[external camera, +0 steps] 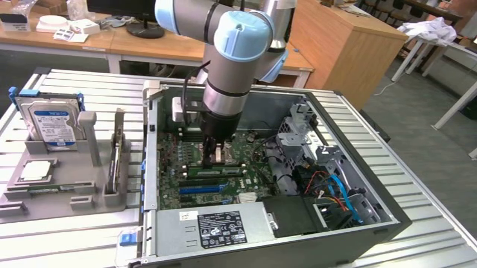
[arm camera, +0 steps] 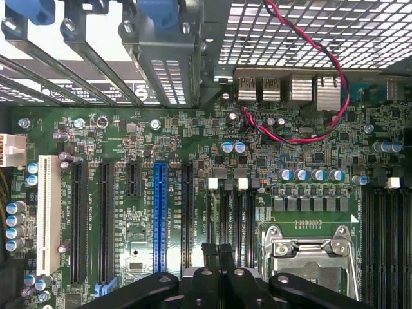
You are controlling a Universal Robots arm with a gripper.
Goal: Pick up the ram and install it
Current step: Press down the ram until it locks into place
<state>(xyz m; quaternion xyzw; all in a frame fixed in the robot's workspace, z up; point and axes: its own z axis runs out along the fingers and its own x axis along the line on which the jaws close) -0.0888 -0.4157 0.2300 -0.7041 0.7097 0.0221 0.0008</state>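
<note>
A Universal Robots arm reaches down into an open computer case [external camera: 387, 220] lying on a slatted metal table [external camera: 67, 245], its gripper [external camera: 214, 156] hanging just above the green motherboard [external camera: 194, 192]. In the wrist view the black fingers [arm camera: 226, 257] are pressed together with no gap, poised over the memory slots [arm camera: 233, 212] beside the silver CPU socket [arm camera: 309, 251]. A thin green stick, apparently the ram [external camera: 214, 171], lies seated along a slot directly under the gripper, though the arm partly blocks it. On the exterior view's left, a hard drive [external camera: 51, 123] stands upright in a grey holder [external camera: 82, 184].
</note>
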